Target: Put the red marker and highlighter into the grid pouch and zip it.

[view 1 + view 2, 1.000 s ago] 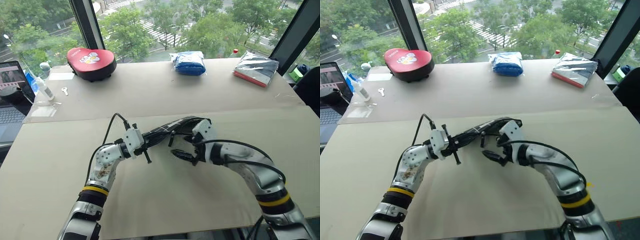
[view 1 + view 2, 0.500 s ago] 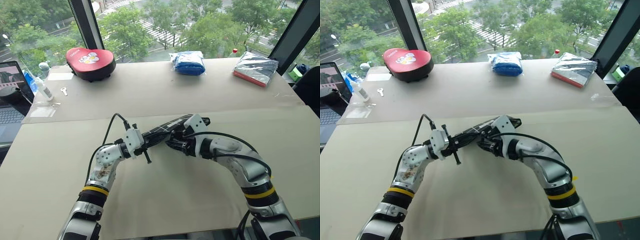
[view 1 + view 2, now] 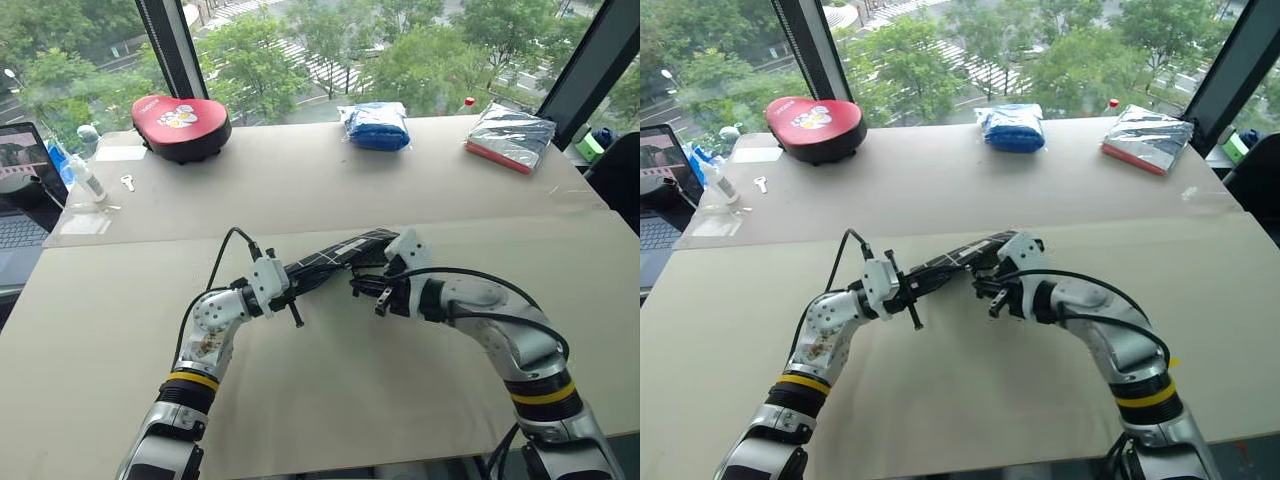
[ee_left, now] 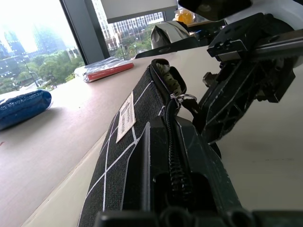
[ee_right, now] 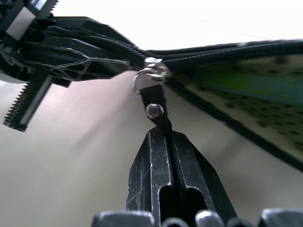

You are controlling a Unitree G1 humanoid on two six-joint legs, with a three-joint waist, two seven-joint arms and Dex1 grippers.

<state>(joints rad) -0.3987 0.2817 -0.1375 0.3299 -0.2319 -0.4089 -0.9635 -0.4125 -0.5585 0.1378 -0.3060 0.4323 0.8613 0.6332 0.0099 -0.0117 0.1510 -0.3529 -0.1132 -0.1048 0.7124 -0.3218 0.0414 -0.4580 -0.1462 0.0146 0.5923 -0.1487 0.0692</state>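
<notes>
Clamping one end of the grid pouch (image 3: 330, 262), the left gripper (image 3: 290, 292) braced it above the table (image 3: 330, 390), so the right gripper (image 5: 165, 137), pinched shut on the zipper pull strap (image 5: 158, 106), could draw against it; green, likely the highlighter (image 5: 258, 85), showed inside.

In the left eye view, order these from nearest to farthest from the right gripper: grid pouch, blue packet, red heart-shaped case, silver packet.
1. grid pouch: right gripper is shut on its zipper pull strap.
2. blue packet: far table edge, centre.
3. silver packet: far right. Its order against the blue packet is uncertain.
4. red heart-shaped case: far left.
</notes>
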